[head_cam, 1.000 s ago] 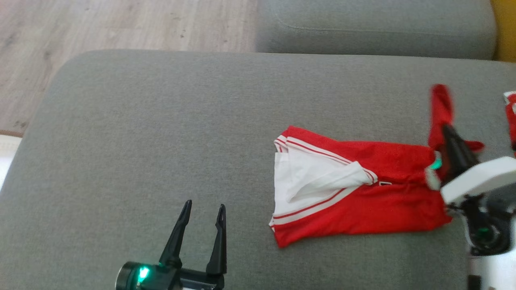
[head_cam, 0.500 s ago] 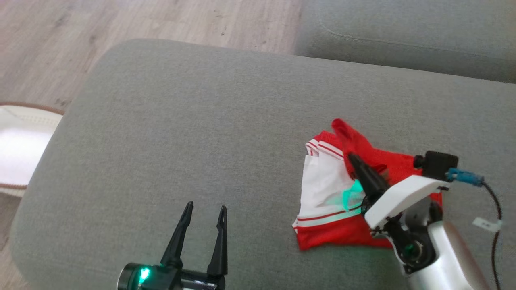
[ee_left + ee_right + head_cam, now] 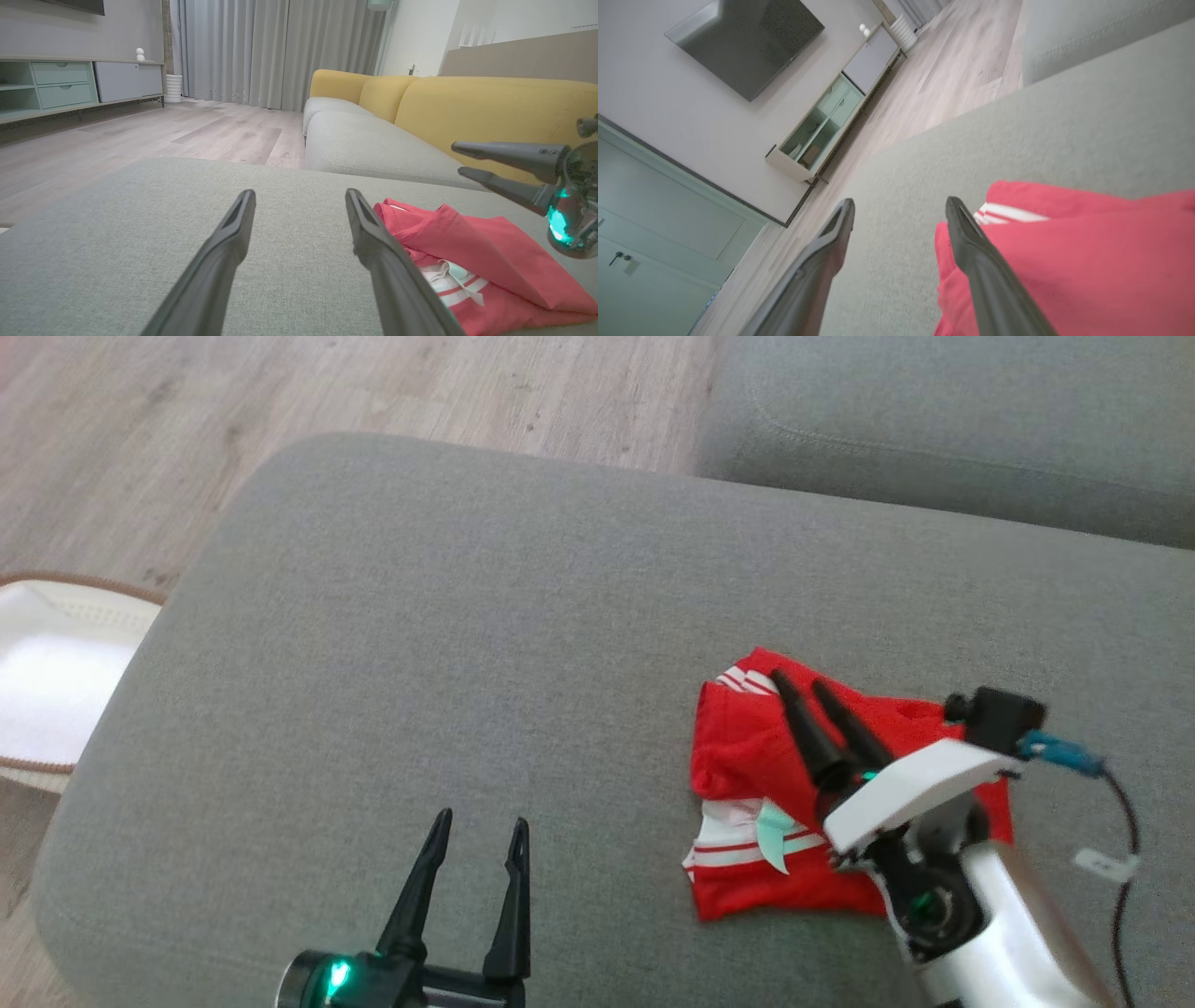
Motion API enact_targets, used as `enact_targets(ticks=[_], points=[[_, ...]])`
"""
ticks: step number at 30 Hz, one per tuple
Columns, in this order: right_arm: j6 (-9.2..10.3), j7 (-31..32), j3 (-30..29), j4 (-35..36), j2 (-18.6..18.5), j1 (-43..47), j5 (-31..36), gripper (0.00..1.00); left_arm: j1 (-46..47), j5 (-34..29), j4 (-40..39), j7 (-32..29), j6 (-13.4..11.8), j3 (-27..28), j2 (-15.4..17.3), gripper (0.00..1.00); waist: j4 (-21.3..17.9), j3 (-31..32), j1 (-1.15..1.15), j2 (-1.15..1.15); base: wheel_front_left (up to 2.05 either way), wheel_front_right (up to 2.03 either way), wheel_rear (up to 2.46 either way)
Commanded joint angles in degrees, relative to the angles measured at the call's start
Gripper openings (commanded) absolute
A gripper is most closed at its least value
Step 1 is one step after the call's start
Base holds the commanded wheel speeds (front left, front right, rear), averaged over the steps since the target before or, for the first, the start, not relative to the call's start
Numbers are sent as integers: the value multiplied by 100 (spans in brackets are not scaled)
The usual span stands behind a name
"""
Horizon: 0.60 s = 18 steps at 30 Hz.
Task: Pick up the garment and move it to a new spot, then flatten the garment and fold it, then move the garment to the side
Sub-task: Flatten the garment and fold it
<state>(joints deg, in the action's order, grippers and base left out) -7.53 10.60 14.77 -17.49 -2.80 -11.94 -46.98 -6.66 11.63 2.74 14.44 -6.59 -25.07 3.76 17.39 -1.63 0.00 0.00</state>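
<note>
The garment [image 3: 747, 756] is a red piece with white stripes, lying folded over on the grey cushion [image 3: 467, 644] at the right. In the left wrist view the garment [image 3: 472, 242] lies to the right of my fingers, and in the right wrist view the garment [image 3: 1064, 261] lies under and right of the fingers. My right gripper [image 3: 800, 681] hovers over the folded cloth, open, with nothing between its fingers. Near the cushion's front edge my left gripper [image 3: 481, 819] stands open and empty, well left of the cloth. The right gripper [image 3: 458, 160] juts in from the right in the left wrist view.
A second grey seat cushion [image 3: 934, 420] lies behind, with a yellow sofa back [image 3: 467, 107] beyond it. Wood floor [image 3: 187, 429] runs to the left, with a white basket [image 3: 47, 681] at the left edge. A cable with a tag [image 3: 1102, 859] hangs by my right wrist.
My right gripper carried a red flap leftward over the white inner part, laid it down and opened. The head camera shifted meanwhile. The left gripper stayed put.
</note>
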Motion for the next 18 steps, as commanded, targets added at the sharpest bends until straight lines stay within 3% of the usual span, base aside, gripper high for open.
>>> enact_targets(ticks=[1,9,18], points=[[4,-100,-55,265,-9,-268,106,100,87,11,-168,56,-41,152,-88,100,-51,46,0,0,0,0,0],[4,-251,-1022,893,-191,89,807,100,-18,-25,-176,56,1,304,-88,100,-370,211,0,0,0,0,0],[4,-418,-1377,1075,-430,687,991,100,-96,19,-223,56,68,433,-88,100,-678,376,0,0,0,0,0]])
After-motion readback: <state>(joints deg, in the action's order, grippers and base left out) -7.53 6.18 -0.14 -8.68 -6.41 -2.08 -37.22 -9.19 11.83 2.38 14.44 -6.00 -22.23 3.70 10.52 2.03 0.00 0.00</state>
